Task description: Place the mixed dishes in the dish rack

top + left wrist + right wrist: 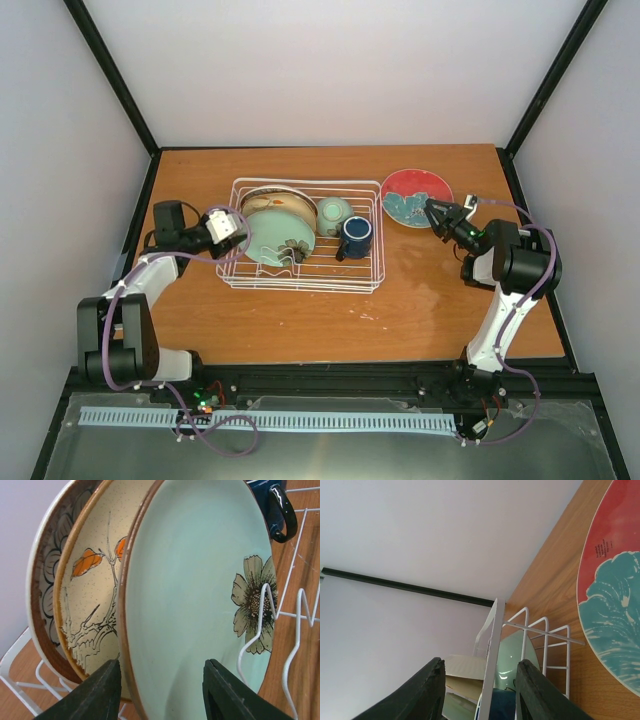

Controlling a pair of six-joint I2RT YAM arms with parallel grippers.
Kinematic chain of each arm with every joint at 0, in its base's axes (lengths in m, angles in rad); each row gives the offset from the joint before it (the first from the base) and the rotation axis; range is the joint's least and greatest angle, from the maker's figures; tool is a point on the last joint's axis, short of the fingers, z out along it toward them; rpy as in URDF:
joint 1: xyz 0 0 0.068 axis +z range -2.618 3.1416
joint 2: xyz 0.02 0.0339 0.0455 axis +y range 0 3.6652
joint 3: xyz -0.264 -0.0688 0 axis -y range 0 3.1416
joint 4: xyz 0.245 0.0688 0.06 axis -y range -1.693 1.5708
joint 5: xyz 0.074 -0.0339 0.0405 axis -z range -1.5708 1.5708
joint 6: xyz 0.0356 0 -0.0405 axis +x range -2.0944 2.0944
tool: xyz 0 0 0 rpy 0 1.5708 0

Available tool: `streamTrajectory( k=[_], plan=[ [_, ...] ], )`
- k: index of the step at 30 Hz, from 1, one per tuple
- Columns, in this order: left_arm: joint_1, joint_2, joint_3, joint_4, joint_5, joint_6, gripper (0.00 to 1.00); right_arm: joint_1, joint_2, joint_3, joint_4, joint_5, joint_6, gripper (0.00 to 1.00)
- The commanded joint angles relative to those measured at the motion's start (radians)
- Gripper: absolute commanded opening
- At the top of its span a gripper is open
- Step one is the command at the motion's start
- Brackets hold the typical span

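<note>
The white wire dish rack [300, 278] holds three upright plates: a brown petal-patterned plate [42, 585], a cream leaf-motif plate [95, 585] and a pale teal flower plate [195, 595]. A pale-green cup [333, 213] and a dark blue mug [356, 236] stand in its right part. My left gripper [236, 228] is open at the rack's left side, its jaws [161, 692] on either side of the flower plate's rim. A red plate with a teal motif [415, 195] lies flat on the table right of the rack. My right gripper [438, 214] is open and empty at that plate's near right edge.
The rack's right wall [535, 630] and the red plate [615, 605] show in the right wrist view. The wooden table [330, 320] is bounded by white walls with black corner posts. The mug handle [282, 515] points toward the rack's front left.
</note>
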Motion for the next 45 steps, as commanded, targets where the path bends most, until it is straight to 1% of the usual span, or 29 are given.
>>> streamTrajectory(
  k=[1, 5, 10, 15, 17, 19, 21, 23, 24, 25, 26, 27, 28, 29, 32, 34, 36, 37, 39, 41, 45],
  plan=[
    [-0.006, -0.014, 0.057, 0.0, -0.001, -0.018, 0.47, 0.0, 0.014, 0.014, 0.18, 0.003, -0.009, 0.38],
    [-0.006, -0.061, 0.063, -0.008, -0.023, -0.036, 0.52, -0.001, 0.02, 0.014, 0.18, 0.004, -0.01, 0.38],
    [-0.006, -0.128, 0.092, -0.044, -0.063, -0.065, 0.54, -0.002, 0.028, 0.014, 0.18, 0.01, -0.01, 0.37],
    [-0.006, -0.225, 0.119, -0.041, -0.093, -0.105, 0.56, -0.014, 0.063, 0.01, 0.176, 0.036, -0.014, 0.37],
    [-0.007, -0.261, 0.137, -0.021, -0.09, -0.145, 0.59, -0.027, 0.066, 0.005, 0.151, 0.042, -0.034, 0.37],
    [-0.006, -0.288, 0.165, 0.004, -0.063, -0.2, 0.6, -0.039, 0.048, 0.001, 0.086, 0.048, -0.094, 0.37],
    [-0.007, -0.298, 0.203, 0.035, -0.015, -0.264, 0.62, -0.042, 0.004, 0.002, -0.088, 0.055, -0.194, 0.37],
    [-0.011, -0.288, 0.239, 0.084, 0.035, -0.332, 0.63, -0.043, -0.074, 0.018, -0.322, 0.081, -0.335, 0.37],
    [-0.016, -0.279, 0.261, 0.099, 0.061, -0.362, 0.64, -0.042, -0.121, 0.032, -0.471, 0.103, -0.423, 0.37],
    [-0.021, -0.265, 0.282, 0.113, 0.087, -0.39, 0.64, -0.041, -0.178, 0.062, -0.659, 0.137, -0.561, 0.37],
    [-0.03, -0.247, 0.307, 0.123, 0.102, -0.418, 0.64, -0.037, -0.237, 0.107, -0.896, 0.187, -0.688, 0.37],
    [-0.039, -0.226, 0.33, 0.133, 0.114, -0.448, 0.64, -0.028, -0.285, 0.161, -1.115, 0.272, -0.801, 0.38],
    [-0.046, -0.2, 0.356, 0.14, 0.131, -0.473, 0.63, -0.021, -0.319, 0.216, -1.279, 0.349, -0.875, 0.39],
    [-0.059, -0.173, 0.38, 0.143, 0.136, -0.499, 0.63, -0.02, -0.336, 0.254, -1.379, 0.412, -0.908, 0.39],
    [-0.119, -0.08, 0.475, 0.101, 0.119, -0.506, 0.63, -0.03, -0.31, 0.358, -1.564, 0.47, -0.936, 0.41],
    [-0.164, -0.017, 0.56, 0.049, 0.072, -0.482, 0.63, -0.031, -0.281, 0.408, -1.636, 0.493, -0.943, 0.42],
    [-0.202, 0.043, 0.629, -0.005, 0.034, -0.463, 0.63, -0.034, -0.262, 0.445, -1.686, 0.519, -0.938, 0.44],
    [-0.216, 0.069, 0.66, -0.023, 0.02, -0.465, 0.63, -0.033, -0.252, 0.462, -1.706, 0.532, -0.938, 0.47],
    [-0.234, 0.12, 0.72, -0.052, 0.002, -0.474, 0.63, -0.033, -0.23, 0.496, -1.746, 0.555, -0.94, 0.5],
    [-0.246, 0.167, 0.774, -0.086, -0.004, -0.48, 0.64, -0.034, -0.202, 0.528, -1.775, 0.571, -0.939, 0.55],
    [-0.263, 0.229, 0.845, -0.133, -0.032, -0.48, 0.64, -0.034, -0.162, 0.559, -1.781, 0.571, -0.93, 0.56]
  ],
)
